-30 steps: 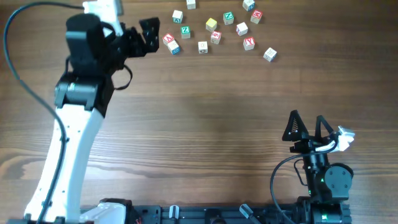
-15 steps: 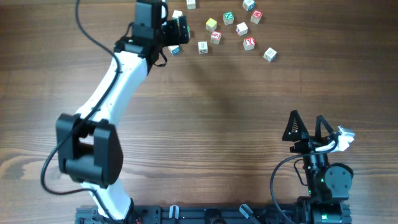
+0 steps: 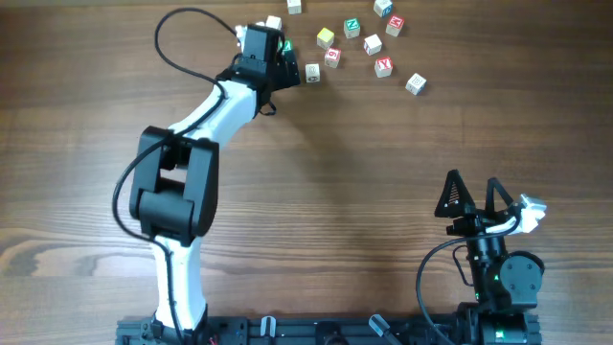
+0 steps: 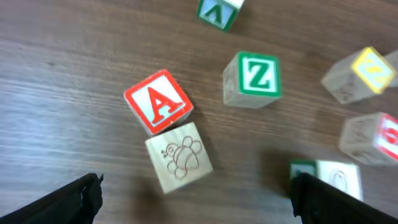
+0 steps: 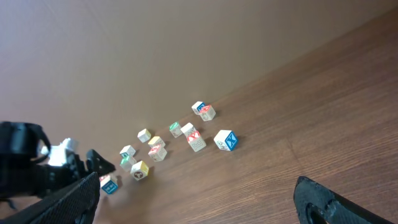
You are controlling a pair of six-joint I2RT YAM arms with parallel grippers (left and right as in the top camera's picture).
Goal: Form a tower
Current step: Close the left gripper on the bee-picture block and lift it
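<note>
No tower shows in any view; all the cubes lie singly on the wood. My left gripper (image 3: 283, 65) is stretched to the far left end of the cube cluster and stands open. In the left wrist view its gripper (image 4: 196, 184) hovers over a plain cube with an engraved bee (image 4: 179, 155), which touches a red A cube (image 4: 158, 101). A green Z cube (image 4: 252, 79) lies just beyond, to the right. My right gripper (image 3: 472, 182) rests open near the front right, far from the cubes, with nothing between its fingers (image 5: 317, 199).
Several loose letter cubes are scattered along the far edge, among them a yellow one (image 3: 326, 36), a red Y (image 3: 384, 66) and a pale one (image 3: 415, 84). A green-edged cube (image 4: 326, 177) sits close to my left gripper's right finger.
The left arm has swung right and come down, bringing its open gripper over the red A cube and its neighbour. The right arm has not moved.
</note>
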